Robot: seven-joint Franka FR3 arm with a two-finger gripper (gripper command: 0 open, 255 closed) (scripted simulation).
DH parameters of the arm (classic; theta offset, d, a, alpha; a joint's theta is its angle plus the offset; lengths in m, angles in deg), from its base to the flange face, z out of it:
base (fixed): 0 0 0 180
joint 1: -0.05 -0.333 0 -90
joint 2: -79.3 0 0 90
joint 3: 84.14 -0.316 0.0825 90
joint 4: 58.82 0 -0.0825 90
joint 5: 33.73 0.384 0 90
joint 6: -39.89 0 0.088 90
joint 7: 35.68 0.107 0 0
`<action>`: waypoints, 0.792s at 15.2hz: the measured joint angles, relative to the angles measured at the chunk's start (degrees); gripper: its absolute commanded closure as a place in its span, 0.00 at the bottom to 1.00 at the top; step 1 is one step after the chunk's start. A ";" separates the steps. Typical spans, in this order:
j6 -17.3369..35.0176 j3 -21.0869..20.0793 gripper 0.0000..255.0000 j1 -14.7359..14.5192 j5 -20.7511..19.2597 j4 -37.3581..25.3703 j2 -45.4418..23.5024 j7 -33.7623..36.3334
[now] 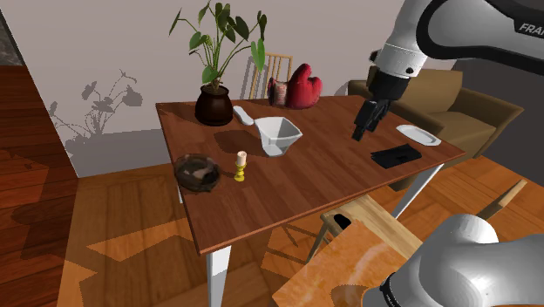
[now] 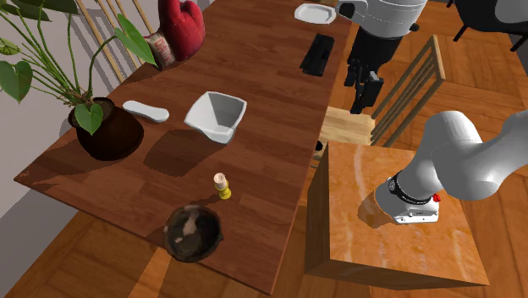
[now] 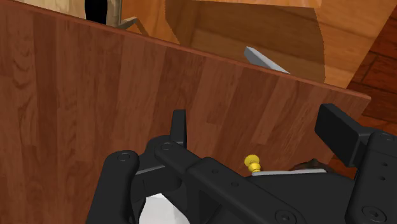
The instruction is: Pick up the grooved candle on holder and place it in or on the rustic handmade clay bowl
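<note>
The tool [image 1: 361, 129] [image 2: 365, 91] [image 3: 261, 137] hangs in the air by one end of the wooden table [image 1: 305, 192] [image 2: 254, 76] [image 3: 95, 95]. Its two black fingers [image 3: 180, 127] are spread apart with nothing between them. Close beneath it lie a flat black thing [image 1: 395, 155] [image 2: 318, 53] and a small white plate [image 1: 418, 134] [image 2: 315, 13]. The candle [image 1: 241, 166] [image 2: 222, 185] [image 3: 253, 163], pale on a yellow holder, stands upright on the table well apart from the tool, past an angular white bowl [image 1: 279, 135] [image 2: 217, 114] that sits between them. The dark clay bowl [image 1: 198, 171] [image 2: 193, 232] rests just beside the candle without touching it, on the candle's far side from the tool. A potted plant [image 1: 214, 105] [image 2: 108, 131] stands at a corner distant from the tool.
</note>
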 measured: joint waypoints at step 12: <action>15.47 -4.40 0.00 -1.76 2.09 -0.31 -15.87 5.31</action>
